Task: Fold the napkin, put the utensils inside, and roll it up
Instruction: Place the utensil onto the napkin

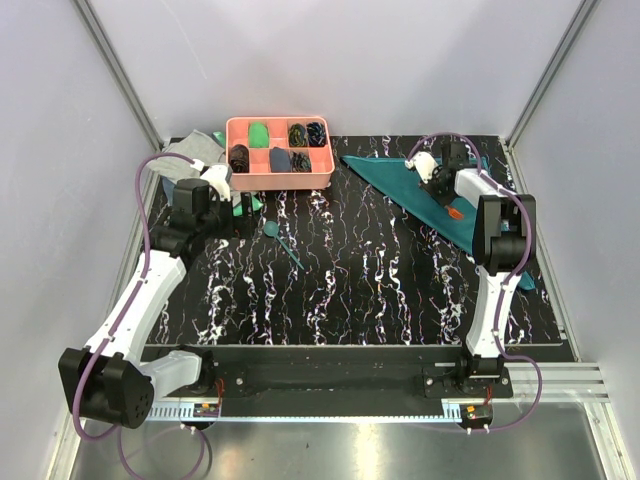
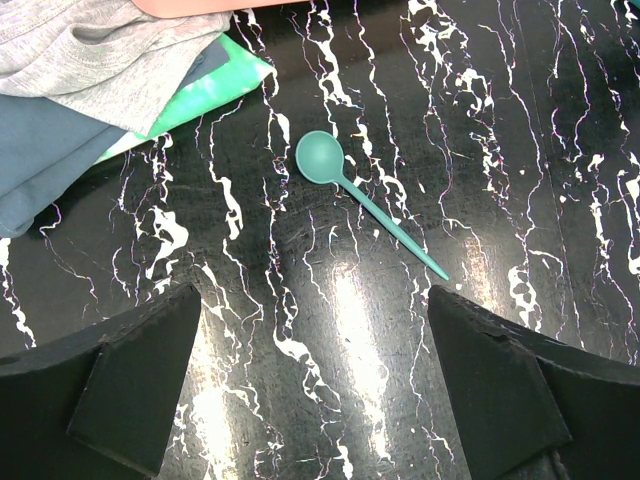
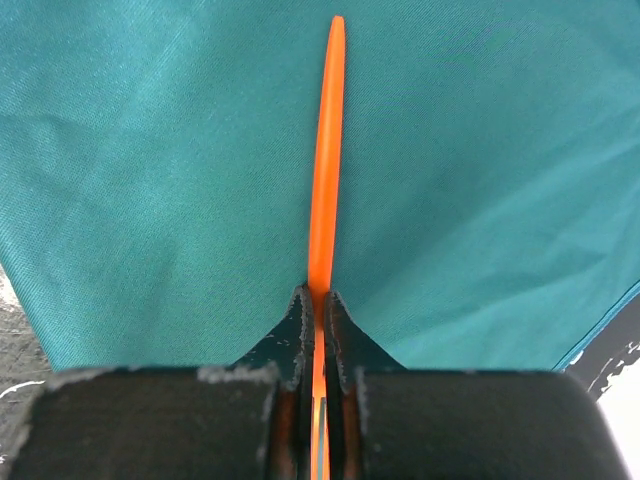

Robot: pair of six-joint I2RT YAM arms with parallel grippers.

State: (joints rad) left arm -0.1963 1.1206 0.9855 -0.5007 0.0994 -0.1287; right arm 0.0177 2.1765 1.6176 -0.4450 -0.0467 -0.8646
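Note:
The teal napkin (image 1: 420, 188) lies folded into a triangle at the back right; it fills the right wrist view (image 3: 150, 180). My right gripper (image 3: 318, 295) is shut on the orange fork (image 3: 324, 150), seen edge-on over the napkin; the fork shows as an orange bit (image 1: 455, 212) in the top view, below the gripper (image 1: 437, 178). The teal spoon (image 1: 281, 240) lies on the black table left of centre, bowl toward the back left; it also shows in the left wrist view (image 2: 355, 190). My left gripper (image 2: 312, 390) is open and empty, hovering short of the spoon (image 1: 243, 212).
A pink tray (image 1: 280, 178) with small rolled items stands at the back centre. A grey cloth (image 2: 90, 50), a blue cloth (image 2: 40, 150) and a bright green cloth (image 2: 205, 90) are piled at the back left. The enclosure walls border the table.

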